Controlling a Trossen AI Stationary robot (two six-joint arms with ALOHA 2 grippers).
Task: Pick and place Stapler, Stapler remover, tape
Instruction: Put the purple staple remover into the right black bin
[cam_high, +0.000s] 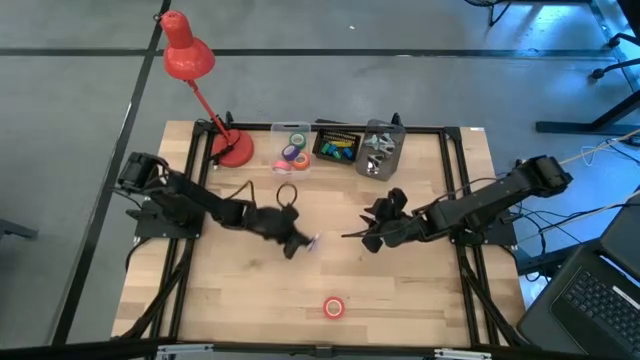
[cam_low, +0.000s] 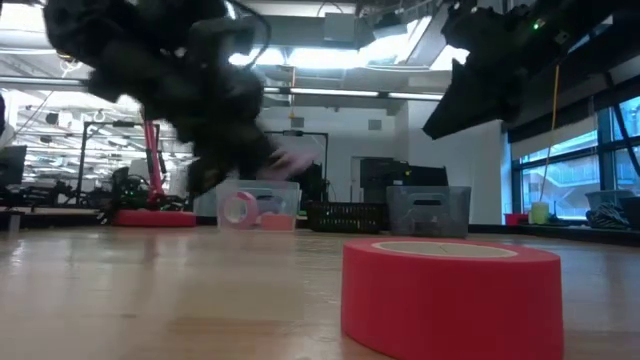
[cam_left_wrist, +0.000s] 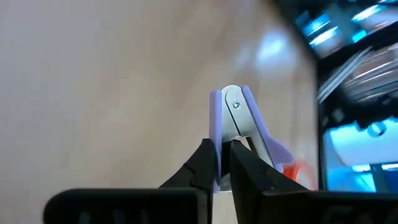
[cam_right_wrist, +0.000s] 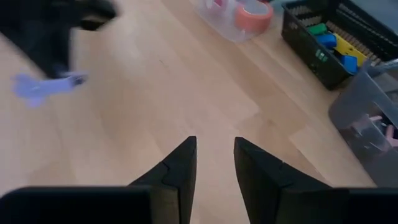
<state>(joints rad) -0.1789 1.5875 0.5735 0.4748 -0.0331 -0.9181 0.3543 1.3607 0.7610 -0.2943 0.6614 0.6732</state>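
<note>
My left gripper (cam_high: 298, 243) is over the table's middle, shut on a lilac stapler remover (cam_left_wrist: 235, 121) with metal jaws; the remover also shows in the high view (cam_high: 313, 241) and the right wrist view (cam_right_wrist: 43, 86). My right gripper (cam_right_wrist: 214, 163) is open over bare wood right of centre (cam_high: 372, 236), touching nothing. One red tape roll (cam_high: 334, 307) lies flat near the table's near edge, large in the low view (cam_low: 450, 288). More tape rolls (cam_high: 294, 152) sit in a clear tub at the far edge. No stapler can be made out. My left gripper pinches the stapler remover between its two fingers (cam_left_wrist: 202, 163) at the end (cam_left_wrist: 221, 155) away from the riveted pivot (cam_left_wrist: 234, 104). The remover sticks out forward past the fingertips. In the low view it is off the table top (cam_low: 295, 156).
A clear tub (cam_high: 276, 133), a black basket (cam_high: 338, 146) of coloured items and a grey bin (cam_high: 381, 149) stand along the far edge. A red desk lamp (cam_high: 188, 57) has its base (cam_high: 235, 150) at the far left. Bare wood lies between the arms and the near edge.
</note>
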